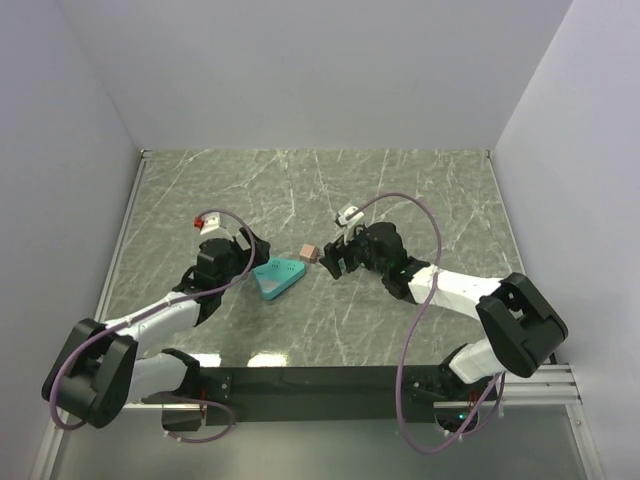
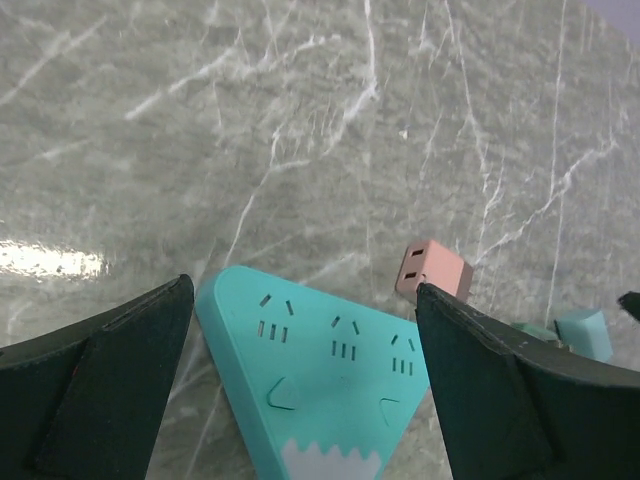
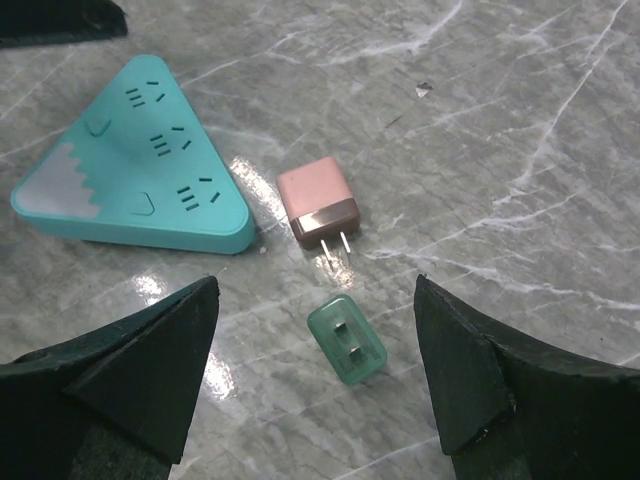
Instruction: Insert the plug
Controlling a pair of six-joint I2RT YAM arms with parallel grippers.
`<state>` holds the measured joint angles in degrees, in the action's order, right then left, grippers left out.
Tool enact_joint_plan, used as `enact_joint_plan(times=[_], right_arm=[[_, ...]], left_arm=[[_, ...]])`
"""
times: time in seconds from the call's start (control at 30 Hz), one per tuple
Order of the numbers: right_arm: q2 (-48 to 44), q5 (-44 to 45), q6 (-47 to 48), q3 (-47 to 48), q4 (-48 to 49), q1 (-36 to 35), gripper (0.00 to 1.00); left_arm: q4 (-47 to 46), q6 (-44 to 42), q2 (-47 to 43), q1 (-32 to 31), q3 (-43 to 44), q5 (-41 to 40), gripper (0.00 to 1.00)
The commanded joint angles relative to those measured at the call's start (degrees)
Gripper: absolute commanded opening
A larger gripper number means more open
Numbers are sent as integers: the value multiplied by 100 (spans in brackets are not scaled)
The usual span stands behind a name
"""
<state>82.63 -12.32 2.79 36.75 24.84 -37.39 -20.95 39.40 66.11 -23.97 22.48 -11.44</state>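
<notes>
A teal triangular power strip (image 1: 278, 277) lies flat on the marble table, sockets up. My left gripper (image 1: 247, 252) hovers over it, open and empty; in the left wrist view the strip (image 2: 320, 370) lies between the spread fingers, with my gripper (image 2: 300, 290) above it. A pink plug (image 1: 309, 253) lies on its side just right of the strip, its prongs pointing towards my right gripper (image 1: 335, 260). In the right wrist view the pink plug (image 3: 318, 200) and a small green translucent plug (image 3: 347, 340), prongs up, lie below my open, empty right gripper (image 3: 315, 285).
The power strip (image 3: 140, 170) sits left of the pink plug in the right wrist view. The pink plug (image 2: 433, 270) and the green plug (image 2: 585, 330) show by the right finger in the left wrist view. White walls enclose the table on three sides.
</notes>
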Motion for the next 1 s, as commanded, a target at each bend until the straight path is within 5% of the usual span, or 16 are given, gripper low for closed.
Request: enact_joint_plan(times=[0.0,0.67,0.97], right_arm=[[-168,168,38,34,354,-111,85],[1273,1477,196,1185,-260,-638,82],[1256,1170,196,1080,-172,-638,82]], left_arm=[[-566,226,200,-20,-173,291,99],[-1375,305,1308,-47,28,1091,99],[-2167,305,2169,-82,476,1768,99]])
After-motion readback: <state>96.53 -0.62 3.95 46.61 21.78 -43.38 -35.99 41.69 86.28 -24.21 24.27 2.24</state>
